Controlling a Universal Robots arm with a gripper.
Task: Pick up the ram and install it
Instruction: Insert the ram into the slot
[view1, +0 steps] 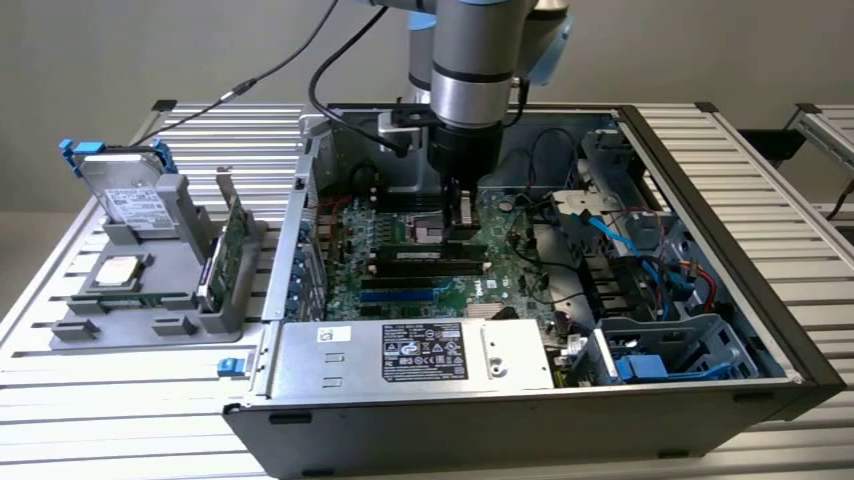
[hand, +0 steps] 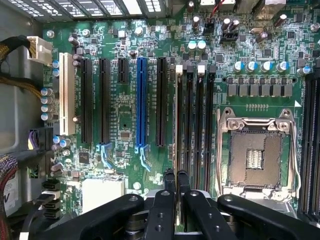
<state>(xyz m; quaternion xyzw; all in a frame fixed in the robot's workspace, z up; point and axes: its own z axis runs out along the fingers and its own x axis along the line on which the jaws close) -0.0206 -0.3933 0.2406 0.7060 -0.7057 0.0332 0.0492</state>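
The gripper is pinching the ram edge-on between its fingers, holding it over the slots directly beneath; seating it well is calling for keeping it parallel to one slot and pressing evenly at both ends

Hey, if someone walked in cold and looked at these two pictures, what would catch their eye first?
First, the robot arm reaching down into the open computer case in the middle of the exterior view. In the wrist view, the black gripper is pinched on what looks like a thin ram stick, seen edge-on over the green motherboard. The bare silver processor socket sits beside the memory slots.
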